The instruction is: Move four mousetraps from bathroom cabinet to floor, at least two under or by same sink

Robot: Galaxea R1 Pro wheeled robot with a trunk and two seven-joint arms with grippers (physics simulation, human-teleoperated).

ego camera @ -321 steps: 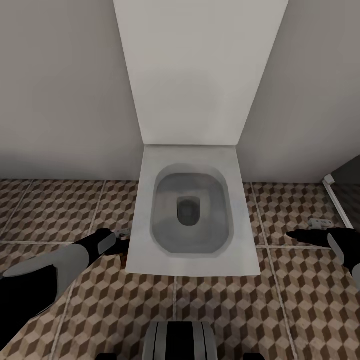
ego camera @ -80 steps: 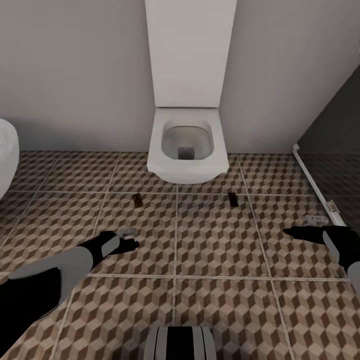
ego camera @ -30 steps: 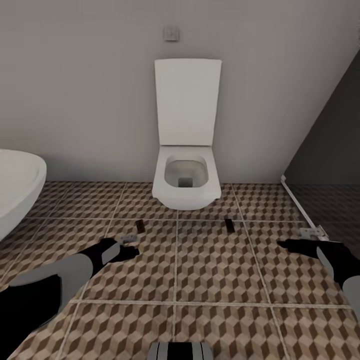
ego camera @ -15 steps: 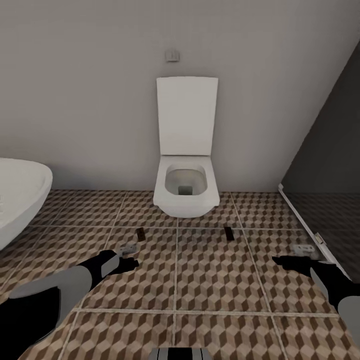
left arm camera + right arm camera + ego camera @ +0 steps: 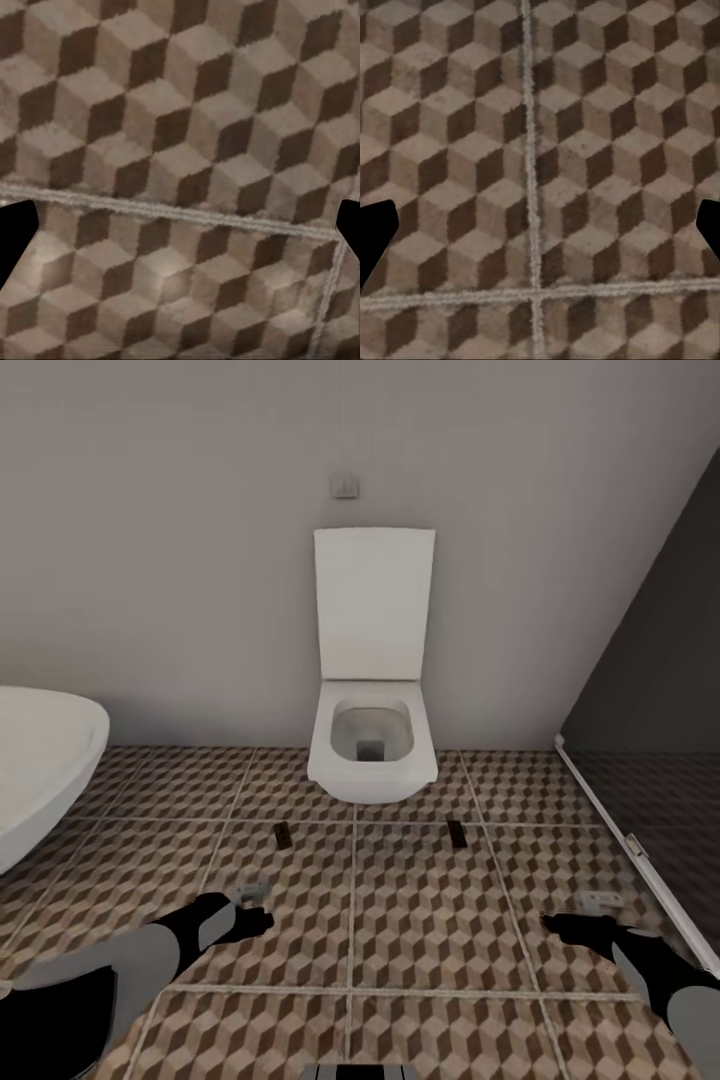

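Two mousetraps lie flat on the bathroom floor in front of the white toilet, one to its left and one to its right. My left gripper hovers low over the tiles, nearer than the left mousetrap and apart from it. My right gripper hangs over the tiles at the right, well clear of the right mousetrap. Both stand open and empty; the wrist views show dark fingertips at the picture edges with only patterned tile between. The cabinet and the sink are out of view.
The toilet stands against the grey back wall with its lid up. An oval white bathtub juts in at the left. A dark glass partition with a pale floor rail runs along the right.
The camera has pulled back from the toilet, which looks smaller, and the bathtub has come into view at the left. Both mousetraps stay where they lie. Both grippers remain open.
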